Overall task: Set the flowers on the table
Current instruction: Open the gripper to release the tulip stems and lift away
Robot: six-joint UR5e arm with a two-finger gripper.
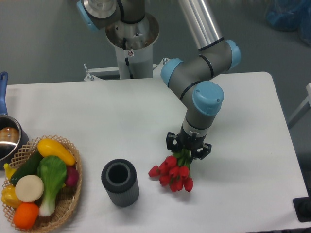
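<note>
The gripper (188, 147) is clamped on the stems of the red tulips (173, 173), whose blooms hang low over the white table (121, 111) (contact unclear), right of the dark cylindrical vase (120, 183). Lowering and release seem left.

The white table (97, 107) carries a wicker basket (68, 201) of vegetables at its front left corner, a pot (7, 141) at the left edge, a dark ribbed cylindrical holder (120, 183) near the front edge, and red tulips (172, 174) just beside the holder.
</note>
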